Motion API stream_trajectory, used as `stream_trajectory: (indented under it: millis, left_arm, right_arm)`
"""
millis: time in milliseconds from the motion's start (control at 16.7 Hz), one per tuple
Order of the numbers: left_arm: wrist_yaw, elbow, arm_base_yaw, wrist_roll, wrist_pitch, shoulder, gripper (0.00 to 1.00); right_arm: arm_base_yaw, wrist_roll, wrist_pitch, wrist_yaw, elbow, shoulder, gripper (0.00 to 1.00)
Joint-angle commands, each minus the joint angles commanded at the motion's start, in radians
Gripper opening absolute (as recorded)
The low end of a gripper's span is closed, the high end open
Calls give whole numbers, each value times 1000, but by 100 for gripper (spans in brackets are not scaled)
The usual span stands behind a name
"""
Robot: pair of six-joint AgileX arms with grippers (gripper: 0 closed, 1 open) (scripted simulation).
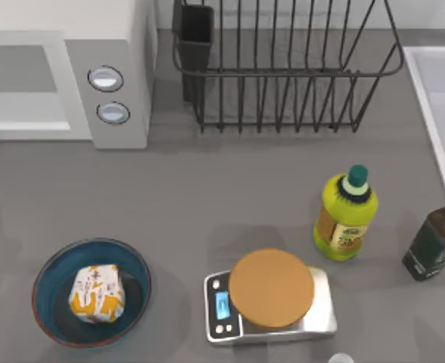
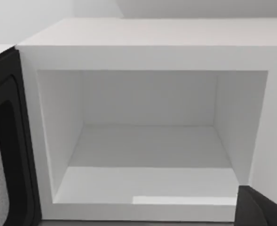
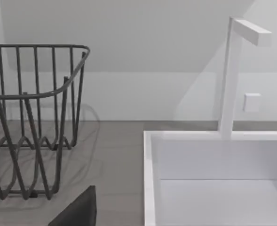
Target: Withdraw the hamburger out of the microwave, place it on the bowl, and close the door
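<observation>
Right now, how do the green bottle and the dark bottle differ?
The green bottle is squat, bright yellow-green with a dark green cap; the dark bottle is slimmer and near-black. The green bottle stands nearer the scale, while the dark bottle stands at the top view's right edge, partly cut off. Both bear labels and stand on the table's right half.

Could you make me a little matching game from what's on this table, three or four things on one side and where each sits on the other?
Things:
1. paper-wrapped white and orange hamburger
2. flat tan-orange disc
3. yellow-green bottle with a dark green cap
4. black wire rack

Places:
A. on the small silver scale
B. right of the white microwave
C. in the teal bowl with a reddish-brown rim
D. standing right of the scale

Pairs: 1-C, 2-A, 3-D, 4-B
</observation>
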Motion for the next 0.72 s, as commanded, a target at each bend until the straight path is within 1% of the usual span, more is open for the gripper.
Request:
stream_trajectory:
  millis: [120, 240, 540, 720]
  left_arm:
    - [-26, -11, -26, 1, 75, 61, 0]
    - [-43, -18, -44, 2, 115, 99, 0]
    - [-43, -15, -41, 2, 116, 101, 0]
    - [-15, 50, 9, 57, 53, 166, 0]
  right_arm:
    - [0, 0, 0, 0, 0, 0, 100]
    - [0, 0, 0, 0, 0, 0, 100]
    - [0, 0, 0, 0, 0, 0, 100]
    - [0, 0, 0, 0, 0, 0, 100]
